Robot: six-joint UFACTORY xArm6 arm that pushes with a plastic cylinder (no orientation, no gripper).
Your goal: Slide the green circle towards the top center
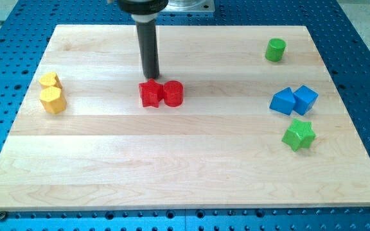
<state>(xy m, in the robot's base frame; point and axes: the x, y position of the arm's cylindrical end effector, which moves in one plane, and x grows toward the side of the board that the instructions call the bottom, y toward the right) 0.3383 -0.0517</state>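
Note:
The green circle (275, 49) stands near the board's top right corner. My tip (151, 77) is far to its left, in the upper middle of the board, just above the red star (150, 94), touching or almost touching its top edge. A red cylinder (173, 93) sits against the red star's right side. The rod rises from the tip to the view's top edge.
A blue triangle (282, 101) and a blue cube (305, 98) sit together at the right, with a green star (299, 135) below them. Two yellow blocks (50, 81) (52, 99) sit at the left. The wooden board (172, 167) lies on a blue perforated table.

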